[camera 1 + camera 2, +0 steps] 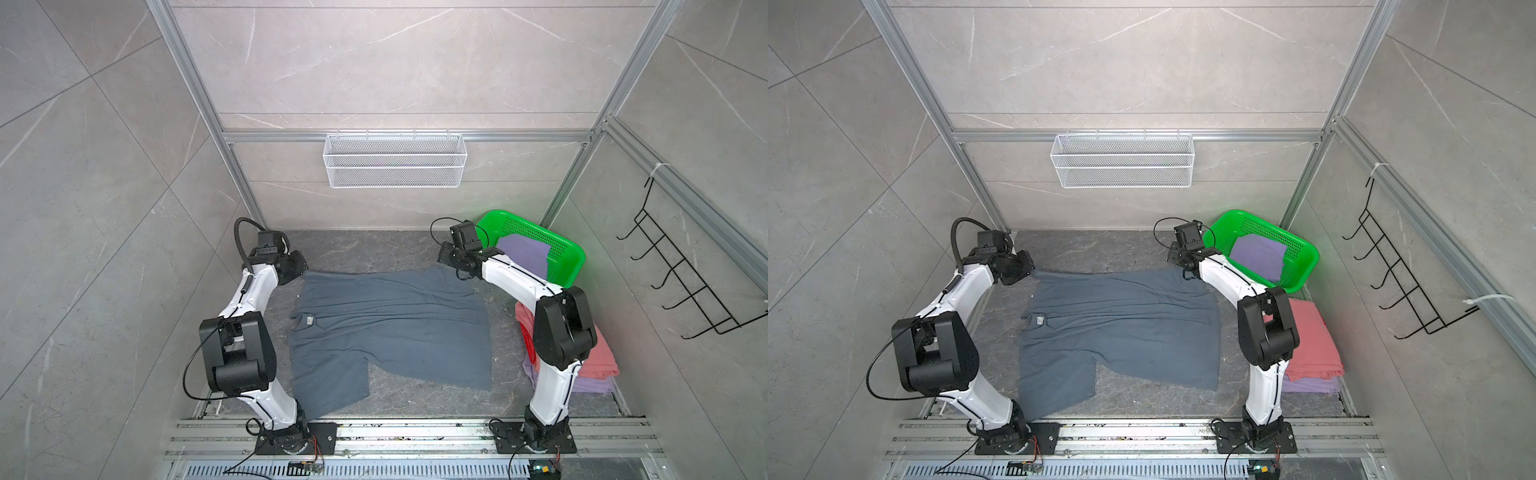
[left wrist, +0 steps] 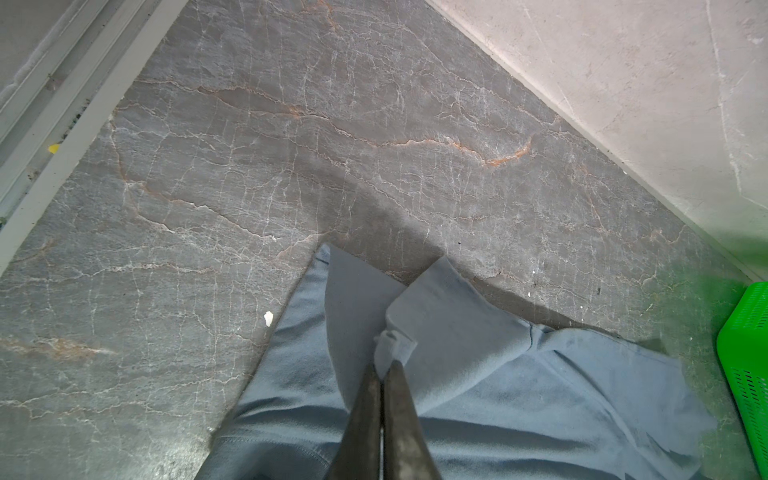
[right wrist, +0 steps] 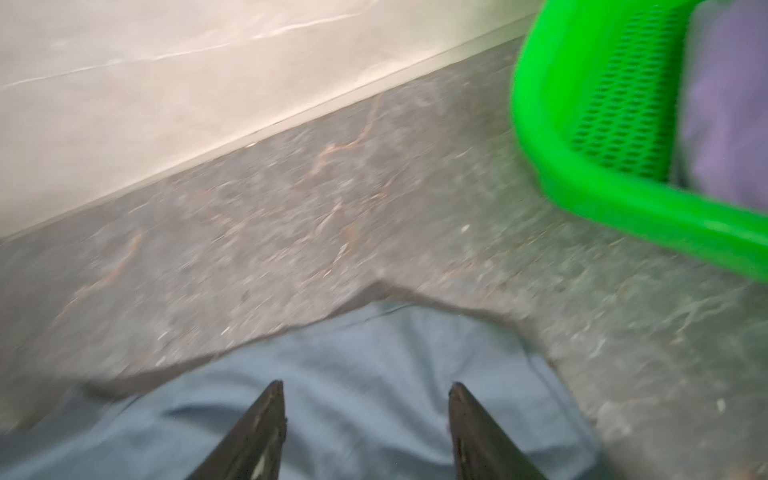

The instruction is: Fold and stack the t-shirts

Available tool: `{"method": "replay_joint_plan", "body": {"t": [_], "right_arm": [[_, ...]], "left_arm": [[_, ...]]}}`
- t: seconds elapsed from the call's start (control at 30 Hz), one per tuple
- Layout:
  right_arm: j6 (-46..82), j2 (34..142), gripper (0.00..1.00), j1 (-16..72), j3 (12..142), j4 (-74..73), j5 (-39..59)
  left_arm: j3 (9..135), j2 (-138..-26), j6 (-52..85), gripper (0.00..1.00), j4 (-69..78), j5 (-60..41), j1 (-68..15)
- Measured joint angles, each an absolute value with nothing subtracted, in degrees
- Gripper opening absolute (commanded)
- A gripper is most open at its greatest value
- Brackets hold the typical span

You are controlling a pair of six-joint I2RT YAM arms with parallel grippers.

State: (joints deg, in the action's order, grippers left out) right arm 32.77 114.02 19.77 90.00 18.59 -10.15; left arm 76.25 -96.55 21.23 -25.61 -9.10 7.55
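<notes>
So the left gripper [image 2: 384,365] is pinched shut on a bunched corner of the shirt [image 2: 498,386]. The right gripper [image 3: 366,384] hangs open and empty, cloth just under its tips. I'd tug that corner flat before letting go.

Blue-grey t-shirt [image 1: 390,328] spread flat, lavender one [image 1: 525,251] in basket [image 1: 571,259], folded pink-over-lavender stack [image 1: 602,357]

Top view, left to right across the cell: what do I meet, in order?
Left arm → slate blue-grey t-shirt → green basket → black wire rack.
</notes>
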Motion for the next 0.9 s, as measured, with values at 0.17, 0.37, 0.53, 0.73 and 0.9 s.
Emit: {"method": "replay_joint_plan", "body": {"t": [0.17,0.37,0.53,0.73,0.9], "right_arm": [[32.8,122.4,0.63,17.8,94.2,22.2,-12.6],[33.4,126.6,0.67,17.8,96.3,25.4,-15.7],[33.9,127.7,0.68,17.3,96.9,26.0,-17.1],[33.8,130.8,0.69,16.3,99.7,27.1,-16.9],[33.8,131.0,0.7,15.9,100.3,27.2,-14.9]], "left_arm": [[75.7,-96.0,21.3,0.0,-25.4,-9.1,7.6],[75.3,-95.3,21.2,0.0,-25.3,-9.0,7.6],[75.1,-95.3,21.3,0.0,-25.2,-8.9,7.6],[75.1,-95.3,21.2,0.0,-25.2,-8.6,7.6],[75.1,-95.3,21.2,0.0,-25.2,-8.5,7.6]]}}
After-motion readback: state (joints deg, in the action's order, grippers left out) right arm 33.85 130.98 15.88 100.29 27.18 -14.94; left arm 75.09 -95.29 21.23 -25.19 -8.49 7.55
